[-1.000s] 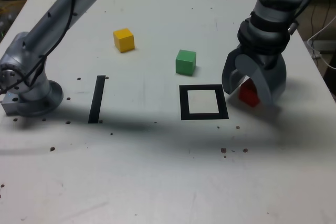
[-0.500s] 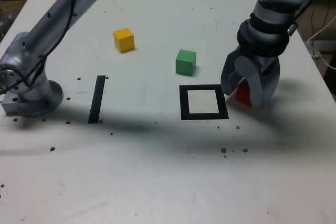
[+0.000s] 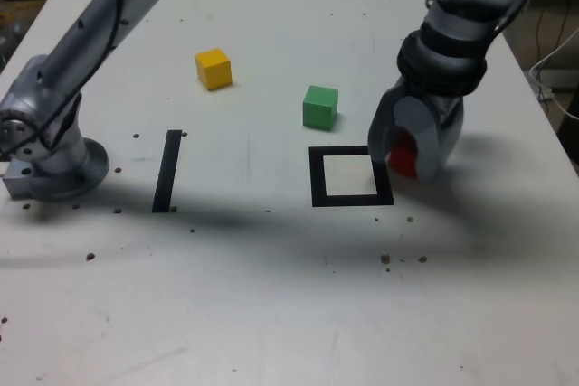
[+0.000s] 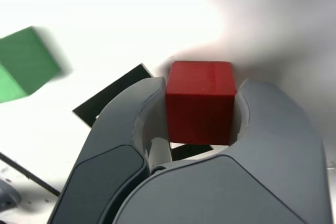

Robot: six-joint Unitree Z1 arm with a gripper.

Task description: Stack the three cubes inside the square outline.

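In the exterior view the gripper [image 3: 404, 155] points down at the white table [image 3: 271, 296], its two grey jaws closed around the red cube [image 3: 403, 158], which shows as a red patch between them, just beside the square outline [image 3: 351, 176] on that view's right, at the outline's upper right corner. Whether the cube rests on the table or hangs just above it cannot be told. The green cube [image 3: 320, 107] sits just behind the outline, apart from it, and the yellow cube [image 3: 213, 69] sits well off to the exterior view's left, with a straight black strip [image 3: 167, 170] nearer the arm's base [image 3: 50, 164]. The white centre of the outline is bare, and open table lies in front of it. In the wrist view the red cube [image 4: 200, 100] is clamped squarely between both fingers [image 4: 131, 116], each pressing a side face, one flat face toward the camera, edges upright. A black corner of the outline [image 4: 113, 95] shows just past the fingers, and the green cube [image 4: 26, 64] is blurred beyond it.
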